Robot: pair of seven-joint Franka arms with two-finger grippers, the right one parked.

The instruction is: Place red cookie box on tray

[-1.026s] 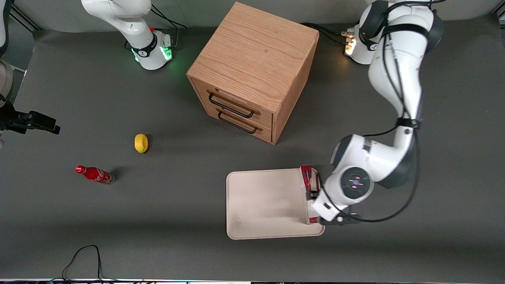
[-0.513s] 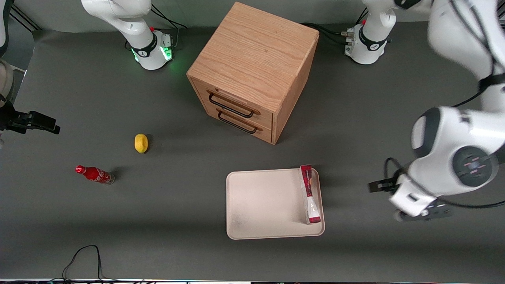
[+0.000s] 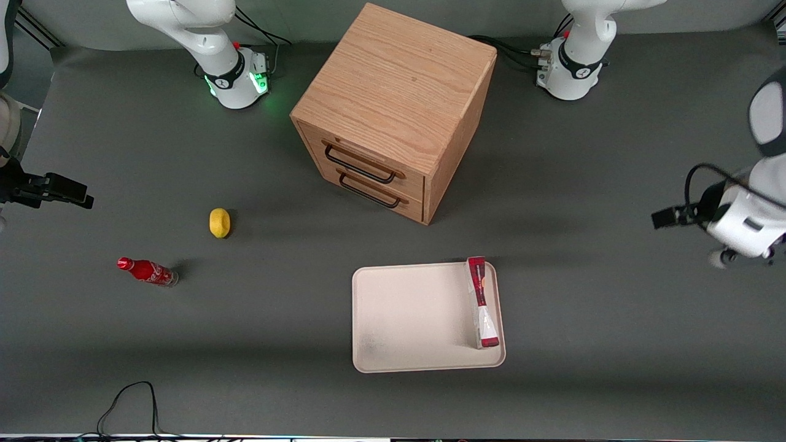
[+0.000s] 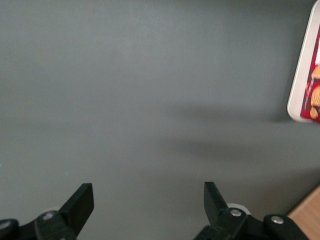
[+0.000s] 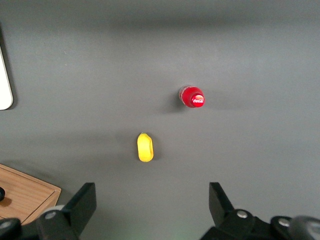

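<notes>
The red cookie box (image 3: 482, 301) stands on its long edge on the cream-white tray (image 3: 411, 319), along the tray's rim toward the working arm's end. Nothing touches it. The left wrist view catches a strip of the box (image 4: 314, 85) and the tray's rim (image 4: 302, 75). My gripper (image 4: 148, 192) is open with nothing between its fingers, only bare grey table below. In the front view the working arm's hand (image 3: 743, 227) hangs high at the working arm's end of the table, well away from the tray.
A wooden drawer cabinet (image 3: 393, 104) stands farther from the front camera than the tray. A yellow lemon (image 3: 219, 222) and a small red cola bottle (image 3: 147, 271) lie toward the parked arm's end. A black cable (image 3: 132, 399) loops at the table's near edge.
The gripper has let go of the cookie box and drawn away from the tray toward the working arm's end of the table. The box stays standing on the tray.
</notes>
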